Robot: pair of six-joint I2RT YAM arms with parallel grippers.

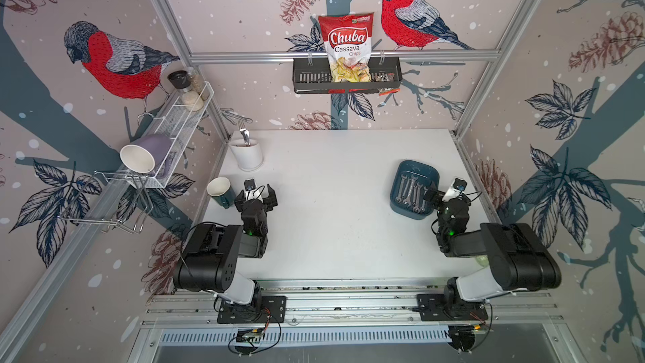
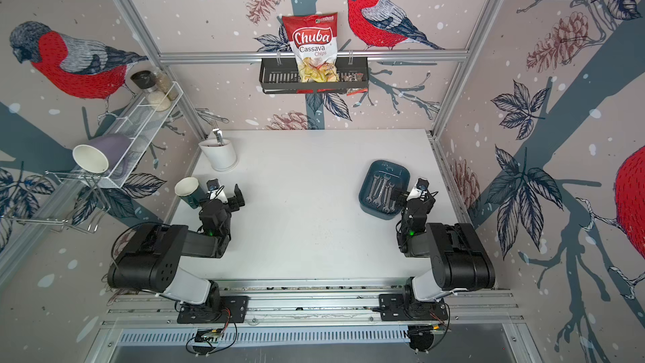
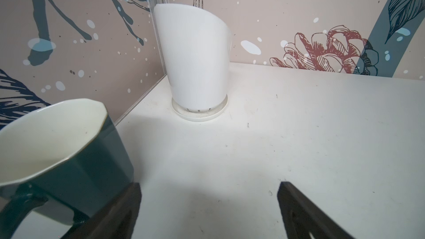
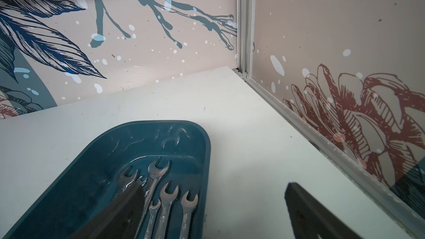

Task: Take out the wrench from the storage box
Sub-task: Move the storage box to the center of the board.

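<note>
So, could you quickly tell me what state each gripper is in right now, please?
Left gripper: open, holding nothing.
Right gripper: open, holding nothing, one finger over the storage box.

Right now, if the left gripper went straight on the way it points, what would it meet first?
Probably the white utensil holder: it stands right ahead of the left gripper, between its open fingers. The teal mug sits just beside one finger and might get brushed; depth is unclear.
</note>
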